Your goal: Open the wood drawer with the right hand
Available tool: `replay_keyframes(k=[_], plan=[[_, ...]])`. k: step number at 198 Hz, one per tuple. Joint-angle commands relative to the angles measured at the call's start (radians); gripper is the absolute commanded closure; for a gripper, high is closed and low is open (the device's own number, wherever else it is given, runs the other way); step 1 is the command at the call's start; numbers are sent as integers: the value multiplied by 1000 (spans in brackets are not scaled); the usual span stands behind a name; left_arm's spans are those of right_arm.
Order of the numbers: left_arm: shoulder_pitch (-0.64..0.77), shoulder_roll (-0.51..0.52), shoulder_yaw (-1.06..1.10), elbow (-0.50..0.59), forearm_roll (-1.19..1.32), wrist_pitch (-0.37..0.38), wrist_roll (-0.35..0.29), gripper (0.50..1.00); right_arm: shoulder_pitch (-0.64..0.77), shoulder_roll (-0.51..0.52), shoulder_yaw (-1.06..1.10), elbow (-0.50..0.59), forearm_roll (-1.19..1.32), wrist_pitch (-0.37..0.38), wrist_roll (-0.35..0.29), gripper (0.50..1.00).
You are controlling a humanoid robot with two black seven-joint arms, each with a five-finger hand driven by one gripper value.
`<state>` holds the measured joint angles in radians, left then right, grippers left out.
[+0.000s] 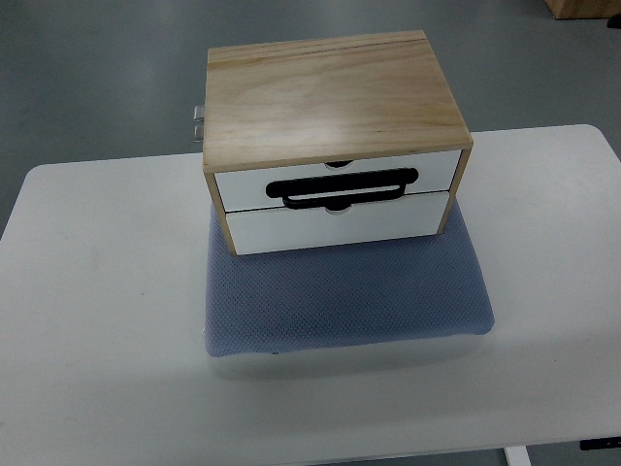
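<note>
1. One white table [97, 320] fills most of the view, with grey floor [97, 68] showing beyond its far edge.
2. One blue-grey mat [340, 301] lies on the table, near the middle – its front edge sits a little short of the table's near edge.
3. One wooden box [330, 97] stands on the back part of the mat, its light wood top turned slightly so the front faces down and a bit to the right of the picture.
4. Two white drawers sit in the box front, one above the other – the upper drawer [243, 184] and the lower drawer [330, 225]. Both look flush with the frame, so both are closed.
5. One black handle [343, 186], a flat loop, lies across the seam between the two drawers; which drawer it belongs to cannot be told.
6. One small metal fitting [198, 122] pokes out at the box's back left corner.
7. One tan object [582, 8] is cut off at the top right corner of the picture, on the floor.
8. No robot hand shows anywhere in the picture, so whether the fingers of either are spread or curled cannot be told.
</note>
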<state>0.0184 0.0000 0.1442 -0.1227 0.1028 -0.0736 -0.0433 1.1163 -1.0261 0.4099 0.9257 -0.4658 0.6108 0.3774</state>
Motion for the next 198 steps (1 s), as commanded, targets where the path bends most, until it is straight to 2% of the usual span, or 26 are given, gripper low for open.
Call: replay_keyframes(k=[1,21,71,123,158,198], plan=[[0,0,0,0,0,0,-1,500,5,-11,-2,97,-48,0,0,560],[0,0,0,0,0,0,0,500,8,-28,-3,211,-103,0,-2,560],[0,0,0,0,0,0,0,500,57,-26,-17,324,-172,0,-3,560],[0,0,0,0,0,0,0,500,62,-40,-26,533,-251,0,-5,560],[0,0,0,0,0,0,-1,500,57,-29,-16,613,-254,0,-3,560],[0,0,0,0,0,0,0,500,54,34,-19,622,-294,0,-14,560]])
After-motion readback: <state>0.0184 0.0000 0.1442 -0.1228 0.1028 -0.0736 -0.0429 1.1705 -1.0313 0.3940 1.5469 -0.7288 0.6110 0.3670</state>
